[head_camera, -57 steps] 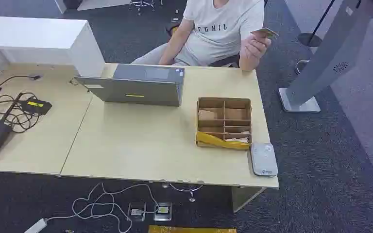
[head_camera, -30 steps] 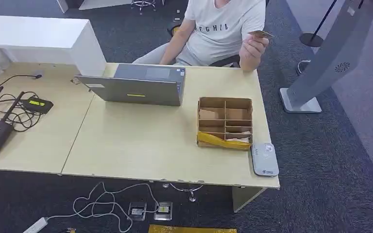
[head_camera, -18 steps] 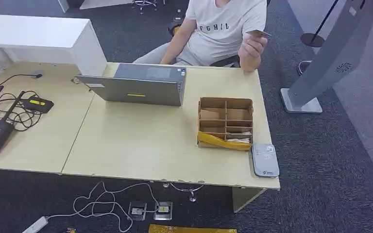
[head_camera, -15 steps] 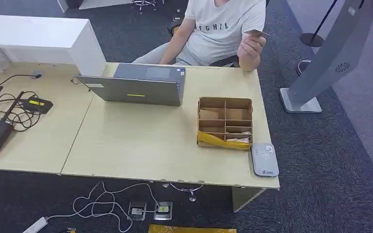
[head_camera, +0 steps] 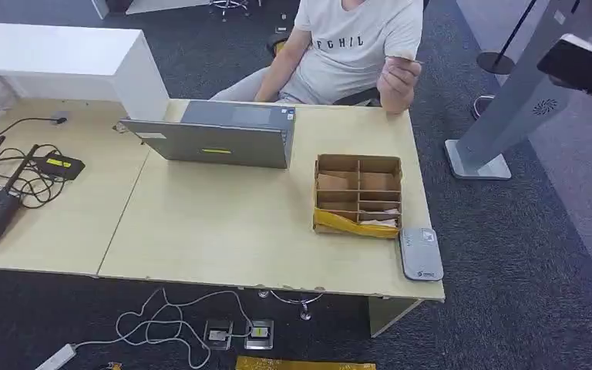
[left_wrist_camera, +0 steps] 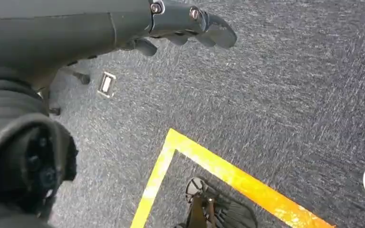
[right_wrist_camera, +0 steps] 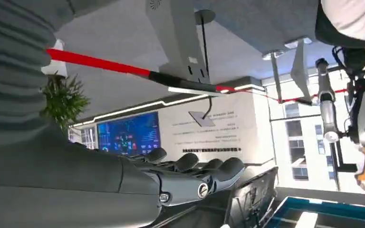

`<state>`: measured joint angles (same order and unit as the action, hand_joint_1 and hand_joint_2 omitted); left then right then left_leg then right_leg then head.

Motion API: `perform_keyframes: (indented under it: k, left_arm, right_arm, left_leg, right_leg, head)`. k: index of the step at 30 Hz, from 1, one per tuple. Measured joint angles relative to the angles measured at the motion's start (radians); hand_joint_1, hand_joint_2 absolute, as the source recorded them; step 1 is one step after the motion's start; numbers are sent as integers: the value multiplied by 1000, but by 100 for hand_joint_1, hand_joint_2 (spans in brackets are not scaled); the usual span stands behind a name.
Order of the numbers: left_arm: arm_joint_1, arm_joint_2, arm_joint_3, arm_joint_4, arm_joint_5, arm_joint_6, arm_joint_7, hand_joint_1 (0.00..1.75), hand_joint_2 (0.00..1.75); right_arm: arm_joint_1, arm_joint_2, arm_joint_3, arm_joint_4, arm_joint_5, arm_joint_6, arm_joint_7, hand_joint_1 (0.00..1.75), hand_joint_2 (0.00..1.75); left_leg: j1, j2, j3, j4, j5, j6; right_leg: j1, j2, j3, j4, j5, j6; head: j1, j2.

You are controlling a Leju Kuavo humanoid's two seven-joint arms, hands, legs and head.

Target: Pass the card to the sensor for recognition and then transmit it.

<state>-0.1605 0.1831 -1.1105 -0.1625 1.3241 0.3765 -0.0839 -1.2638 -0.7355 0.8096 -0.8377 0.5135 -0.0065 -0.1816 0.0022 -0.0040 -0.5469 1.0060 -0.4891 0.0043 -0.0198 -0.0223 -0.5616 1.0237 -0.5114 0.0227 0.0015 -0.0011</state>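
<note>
A person seated behind the desk holds up a small card (head_camera: 405, 58) between the fingers, above the desk's far right corner. The grey card sensor (head_camera: 420, 253) lies flat on the desk's front right corner, beside the cardboard box. My right hand (head_camera: 583, 67) is raised at the upper right, well to the right of the card and apart from it. In the right wrist view its fingers (right_wrist_camera: 204, 173) are stretched out with nothing in them. My left hand (left_wrist_camera: 185, 21) hangs over the carpet, fingers extended and holding nothing.
A compartmented cardboard box (head_camera: 357, 194) and a half-open laptop (head_camera: 216, 135) stand on the beige desk (head_camera: 223, 231). Black devices with cables (head_camera: 8, 185) lie at the left. A grey kiosk stand (head_camera: 509, 100) rises right of the desk. Cables and yellow floor tape (left_wrist_camera: 228, 171) lie below.
My right hand has come up into the head view at the upper right. The person's hand with the card has shifted slightly left and down.
</note>
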Motion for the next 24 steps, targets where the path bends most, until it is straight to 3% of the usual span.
perform_keyframes:
  k: [12,24]
  left_arm:
    - [2,0,-2,0,-4,-2,10,0,0]
    - [3,0,-8,0,-11,-2,10,0,0]
  right_arm:
    - [79,9,71,-43,11,26,14,0,175]
    - [145,27,68,-62,-8,51,14,0,175]
  left_leg:
    - [0,0,0,0,0,0]
    - [0,0,0,0,0,0]
  right_leg:
    - [0,0,0,0,0,0]
    - [0,0,-1,0,0,0]
  head:
    - [0,0]
    - [0,0]
